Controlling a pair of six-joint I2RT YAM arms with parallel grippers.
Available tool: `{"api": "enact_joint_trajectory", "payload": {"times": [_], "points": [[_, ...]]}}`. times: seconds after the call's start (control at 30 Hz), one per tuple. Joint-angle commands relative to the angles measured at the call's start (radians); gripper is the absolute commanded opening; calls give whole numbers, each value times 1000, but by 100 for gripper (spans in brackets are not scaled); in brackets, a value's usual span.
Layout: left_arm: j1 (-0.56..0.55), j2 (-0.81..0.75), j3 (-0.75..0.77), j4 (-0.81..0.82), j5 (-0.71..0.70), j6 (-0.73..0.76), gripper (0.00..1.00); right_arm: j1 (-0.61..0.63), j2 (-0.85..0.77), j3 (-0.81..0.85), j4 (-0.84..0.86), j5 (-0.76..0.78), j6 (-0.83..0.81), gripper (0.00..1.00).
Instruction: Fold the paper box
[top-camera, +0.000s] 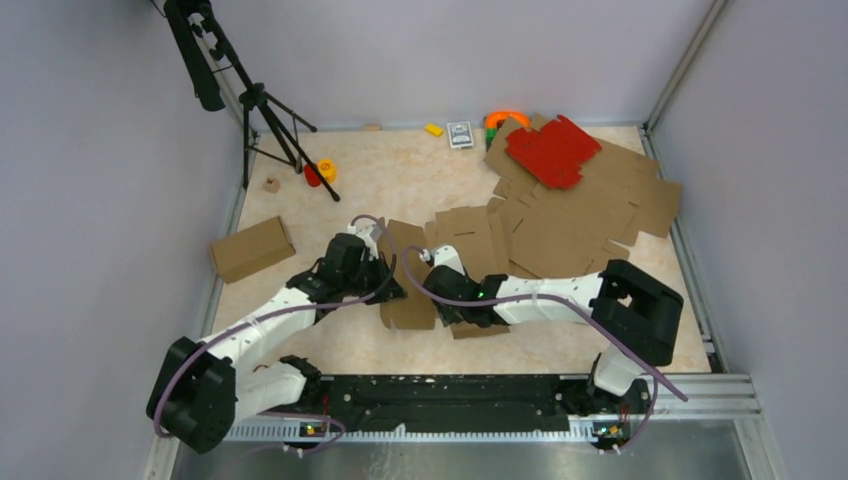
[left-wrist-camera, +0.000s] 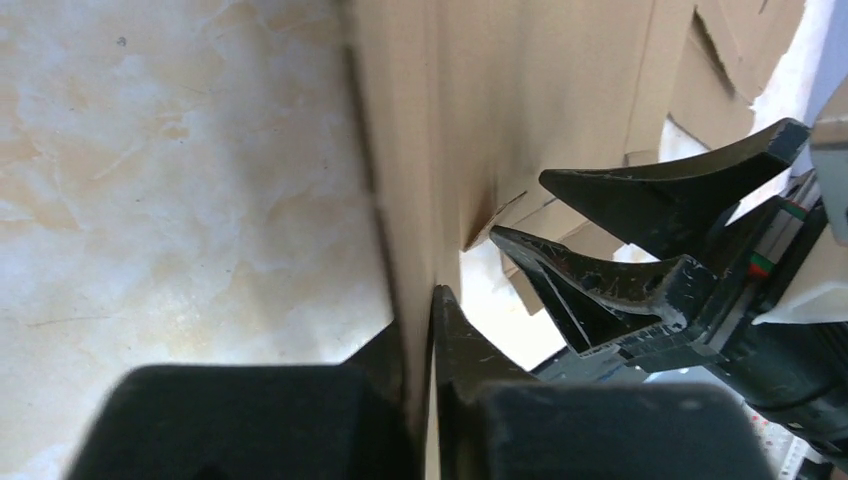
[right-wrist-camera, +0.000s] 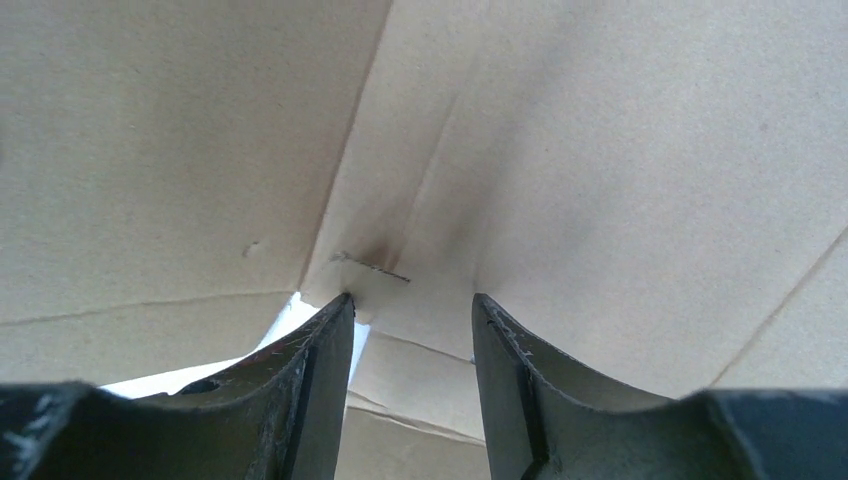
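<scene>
The paper box (top-camera: 408, 308) is lying near the middle of the table (top-camera: 420, 190), between the 2 arms, partly folded, with 1 panel standing up from the surface; the left gripper (top-camera: 378, 283) is reaching it from the left and the right gripper (top-camera: 445, 305) from the right.

In the left wrist view the left gripper (left-wrist-camera: 420, 315) is pinching the edge of that upright panel of the paper box (left-wrist-camera: 440, 130), its 2 fingers (left-wrist-camera: 455, 345) closed on the thin board with no gap showing; the marbled table (left-wrist-camera: 170, 180) is lying to the left of the panel. The right gripper (left-wrist-camera: 520, 205) is showing on the far side of the same panel, its tips just at the cardboard and parted by a moderate gap.

In the right wrist view the right gripper (right-wrist-camera: 412, 300) is facing a creased corner of the paper box (right-wrist-camera: 620, 170); its fingers (right-wrist-camera: 320, 350) are standing apart at a medium width, holding nothing between them, with a short slit sitting just beyond the tips.

A stack of flat brown cardboard sheets (top-camera: 575, 225) is lying at the right rear, touching the paper box's far end; a red sheet (top-camera: 550, 150) is resting on top of it; a finished brown box (top-camera: 250, 248) is sitting at the left edge; a black tripod (top-camera: 255, 105) is standing in the rear left corner.
</scene>
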Motion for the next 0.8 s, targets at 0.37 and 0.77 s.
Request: {"api": "enact_joint_trajectory", "payload": {"times": [0.37,0.77], "points": [[1,-38,84,-227,-292,135,60,-39,70,84,13,-45,1,44],[-4,-228,170,-312,-298,189,56,-61,7,102,-10,-86,-2,20]]}}
